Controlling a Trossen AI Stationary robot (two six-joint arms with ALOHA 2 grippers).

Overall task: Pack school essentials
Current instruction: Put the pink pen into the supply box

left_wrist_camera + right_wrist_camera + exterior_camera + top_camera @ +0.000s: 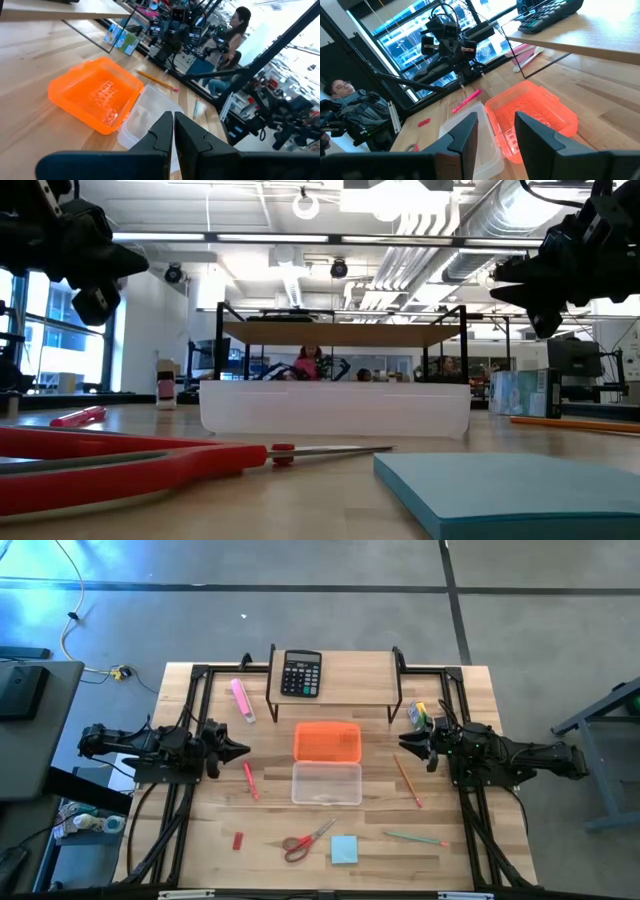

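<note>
A: Scissors [308, 839], red handles, lie flat on the counter [200, 830] at six o'clock, and just beside them toward three o'clock sits the light-blue sticky-note pad [344, 849].

B: And the rest of the stationery? I've got a tiny red eraser [238, 840] out at seven o'clock, a red pen [250, 780] toward nine o'clock of the clear box [326, 783], an orange pencil [407, 781] on its three o'clock side and a green pen [414, 837] down at five o'clock.

A: Right, all loose on the wood, nothing in the box. The orange lid [327, 741] lies touching the box on its twelve o'clock edge. Behind that the riser shelf [340, 690] carries the black calculator [301, 673], with a pink stapler [242, 699] off at its nine o'clock.

B: Left gripper [240, 750]?

A: Hovering above the counter at nine o'clock, fingers pressed together, holding nothing.

B: Right gripper [405, 742] hangs at three o'clock, fingers spread a little with only air between them. A small yellow pack [421, 712] sits near it, toward twelve o'clock.

A: A seated person [235, 30] shows in the room beyond.
</note>
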